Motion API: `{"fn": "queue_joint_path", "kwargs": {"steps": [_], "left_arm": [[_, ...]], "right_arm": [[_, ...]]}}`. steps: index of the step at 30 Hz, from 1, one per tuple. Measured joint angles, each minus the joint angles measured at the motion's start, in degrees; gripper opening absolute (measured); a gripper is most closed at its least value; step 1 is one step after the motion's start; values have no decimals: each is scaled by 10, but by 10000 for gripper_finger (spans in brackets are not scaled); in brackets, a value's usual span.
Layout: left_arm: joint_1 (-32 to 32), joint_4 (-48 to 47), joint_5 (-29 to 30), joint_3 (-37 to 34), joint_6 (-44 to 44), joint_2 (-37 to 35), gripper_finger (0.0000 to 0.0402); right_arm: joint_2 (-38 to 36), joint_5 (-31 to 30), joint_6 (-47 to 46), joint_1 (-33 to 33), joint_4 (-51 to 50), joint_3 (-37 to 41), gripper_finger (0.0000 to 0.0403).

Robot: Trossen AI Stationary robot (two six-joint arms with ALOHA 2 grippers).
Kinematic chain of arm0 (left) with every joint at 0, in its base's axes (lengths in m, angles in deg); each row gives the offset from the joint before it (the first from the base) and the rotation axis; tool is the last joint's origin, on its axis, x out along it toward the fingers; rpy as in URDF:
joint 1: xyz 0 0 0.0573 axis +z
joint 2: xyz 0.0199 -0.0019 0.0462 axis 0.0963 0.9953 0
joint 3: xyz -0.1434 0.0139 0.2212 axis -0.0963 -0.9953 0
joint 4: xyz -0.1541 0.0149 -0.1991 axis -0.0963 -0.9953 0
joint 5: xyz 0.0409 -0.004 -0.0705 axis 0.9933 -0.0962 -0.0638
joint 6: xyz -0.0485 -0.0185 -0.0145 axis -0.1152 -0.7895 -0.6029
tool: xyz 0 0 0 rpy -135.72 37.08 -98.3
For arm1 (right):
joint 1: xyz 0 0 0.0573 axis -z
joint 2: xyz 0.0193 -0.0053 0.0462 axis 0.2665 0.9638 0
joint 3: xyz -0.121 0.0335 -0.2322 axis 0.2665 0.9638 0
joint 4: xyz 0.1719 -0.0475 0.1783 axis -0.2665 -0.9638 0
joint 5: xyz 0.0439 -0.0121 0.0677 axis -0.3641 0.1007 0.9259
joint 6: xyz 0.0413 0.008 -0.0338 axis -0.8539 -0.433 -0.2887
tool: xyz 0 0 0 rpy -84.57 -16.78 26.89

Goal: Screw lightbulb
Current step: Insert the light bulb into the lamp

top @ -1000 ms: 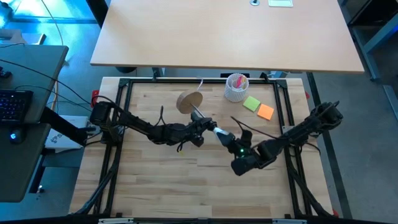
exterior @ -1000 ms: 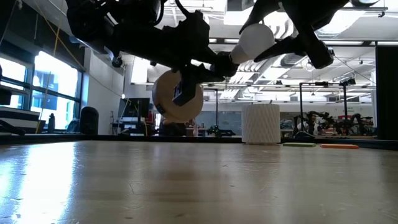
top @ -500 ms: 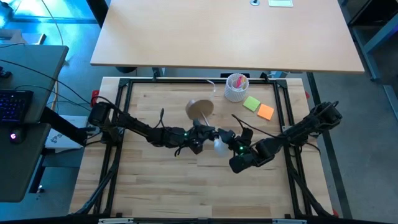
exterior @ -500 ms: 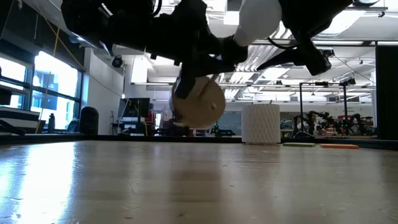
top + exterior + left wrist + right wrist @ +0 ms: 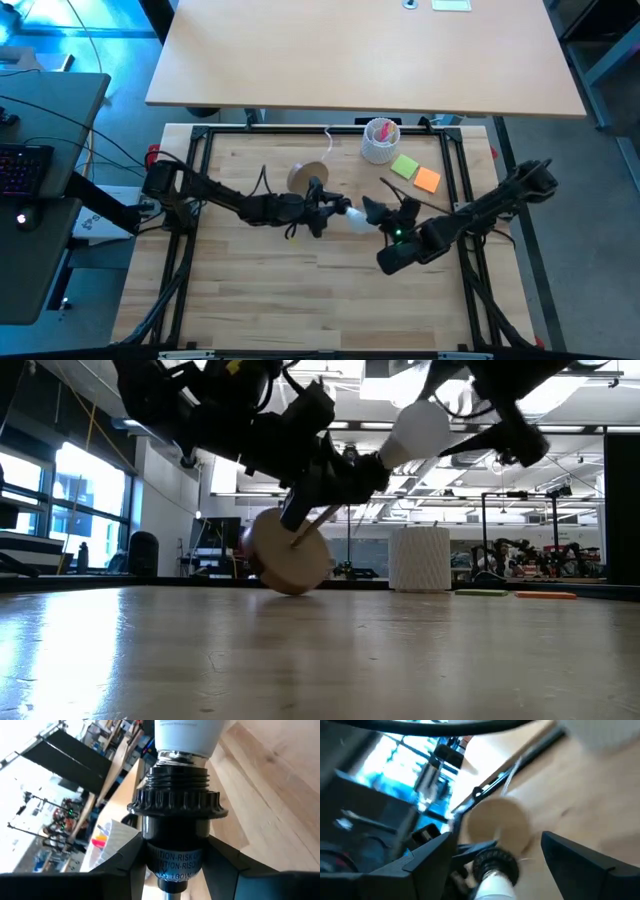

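The white lightbulb [image 5: 357, 217] sits with its base in the black socket [image 5: 175, 815] of a lamp stand. The stand's round wooden disc [image 5: 308, 177] is tipped up on edge, low over the table [image 5: 290, 560]. My left gripper [image 5: 322, 208] is shut on the socket. My right gripper [image 5: 388, 210] is open at the bulb's rounded end [image 5: 491, 887], its fingers wide on either side and apart from it. In the low view the bulb [image 5: 420, 428] points up toward the right gripper [image 5: 470, 410]. My left gripper pinches the socket's smooth lower barrel [image 5: 172, 862], below its ribbed collar, between its two fingers. The fingers come nearly level from the table's left and lie across the barrel. The stand is tilted, bulb end toward the right arm. Whether the disc's edge touches the table I cannot tell.
A white perforated cup [image 5: 380, 140] with pink contents stands at the far edge, with green [image 5: 405, 166] and orange [image 5: 427, 180] sticky notes beside it. A black frame [image 5: 300, 130] borders the wooden table. The near half of the table holds no objects.
My right gripper has opened, let go of the bulb and drawn back a little toward the table's right and up. My left gripper has rolled with the socket, so the wooden disc has swung round and sunk toward the table while the bulb stays in the socket.
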State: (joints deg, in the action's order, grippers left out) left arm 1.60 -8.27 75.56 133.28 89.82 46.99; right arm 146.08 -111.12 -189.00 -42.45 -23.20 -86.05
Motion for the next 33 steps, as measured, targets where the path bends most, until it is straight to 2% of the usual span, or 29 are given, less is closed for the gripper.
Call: {"fn": "queue_joint_path", "kwargs": {"steps": [3,6,11,14,16,19,24,27,33], "left_arm": [[9,-10,-2,-1,-18,1,142],[14,-21,-9,-2,-33,2,142],[17,-27,-24,-2,-62,2,142],[17,-32,-25,-2,-68,3,142],[17,-34,-25,-2,-69,3,142],[17,-35,-23,-2,-79,3,142],[17,-37,-23,-3,-97,3,142],[16,-37,-24,-3,-104,3,142],[15,-49,-66,-3,-129,3,142]], "right_arm": [[-41,1,121,-7,-54,0,300],[-84,21,325,-16,-51,0,300],[-121,135,729,-23,46,-1,299],[-121,187,868,-24,73,-1,298],[-121,218,917,-24,61,-1,298],[-121,225,935,-29,19,-1,298],[-99,208,937,-55,-70,-1,298],[-66,202,949,-66,-78,-1,298],[-7,168,970,-82,-89,-1,298]]}}
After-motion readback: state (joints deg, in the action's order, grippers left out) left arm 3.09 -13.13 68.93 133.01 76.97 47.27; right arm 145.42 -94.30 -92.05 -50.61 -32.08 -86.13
